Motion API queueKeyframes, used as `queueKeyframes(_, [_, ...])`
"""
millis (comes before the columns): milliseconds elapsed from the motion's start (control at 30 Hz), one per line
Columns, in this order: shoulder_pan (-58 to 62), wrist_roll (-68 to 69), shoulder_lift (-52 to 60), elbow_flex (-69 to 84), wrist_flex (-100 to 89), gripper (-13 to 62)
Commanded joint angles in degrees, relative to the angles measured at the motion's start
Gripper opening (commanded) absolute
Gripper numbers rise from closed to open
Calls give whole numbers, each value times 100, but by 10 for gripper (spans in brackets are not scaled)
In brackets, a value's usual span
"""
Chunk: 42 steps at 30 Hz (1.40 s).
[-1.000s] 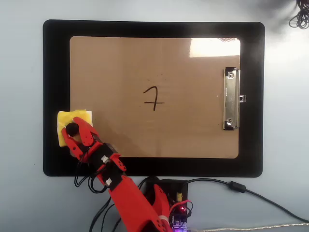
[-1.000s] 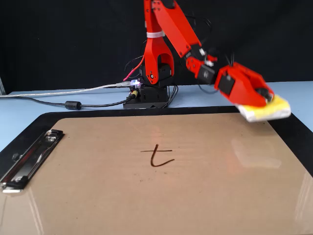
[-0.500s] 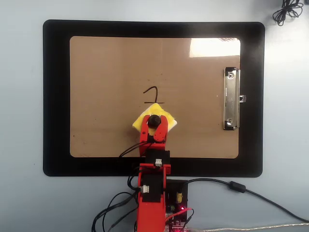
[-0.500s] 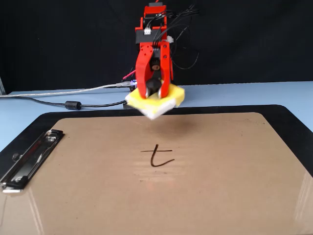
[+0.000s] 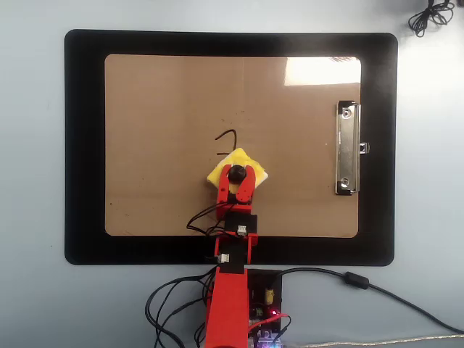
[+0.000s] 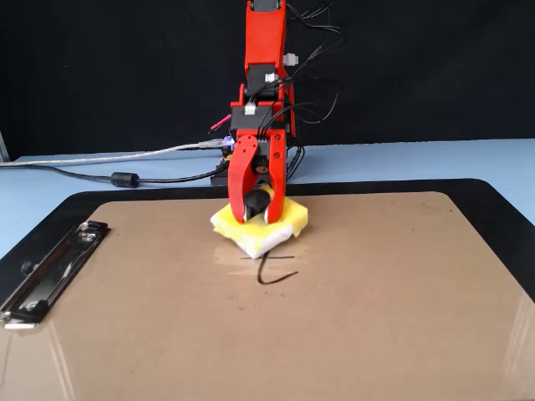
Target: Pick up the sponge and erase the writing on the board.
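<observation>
The yellow sponge (image 5: 243, 161) (image 6: 288, 219) lies flat on the brown board (image 5: 159, 145) (image 6: 376, 301), near its middle. My red gripper (image 5: 237, 174) (image 6: 258, 209) comes straight down on it and is shut on the sponge's black knob (image 5: 236, 173) (image 6: 256, 201). The writing (image 5: 228, 137) (image 6: 276, 274) is a thin dark hooked stroke just beyond the sponge's far corner. The sponge covers part of its crossbar. The board's silver clip (image 5: 348, 148) (image 6: 50, 271) is at one short edge.
The board lies on a larger black mat (image 5: 83, 145) (image 6: 501, 196) on a pale blue table. The arm's base with its wires (image 5: 246, 304) (image 6: 251, 159) stands at the mat's edge. A grey cable (image 5: 377, 290) (image 6: 125, 178) runs off from the base.
</observation>
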Motion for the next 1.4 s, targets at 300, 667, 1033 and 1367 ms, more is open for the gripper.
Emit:
queueKeyframes(300, [352, -26, -2505, -1934, -1556, -80])
queueKeyframes(667, [439, -44, 650, 1327, -1600, -80])
queueKeyframes(1033, [-123, -132, -2971, -2004, -2004, -80])
queueKeyframes(1367, [-527, -185, 606, 1301, -1960, -80])
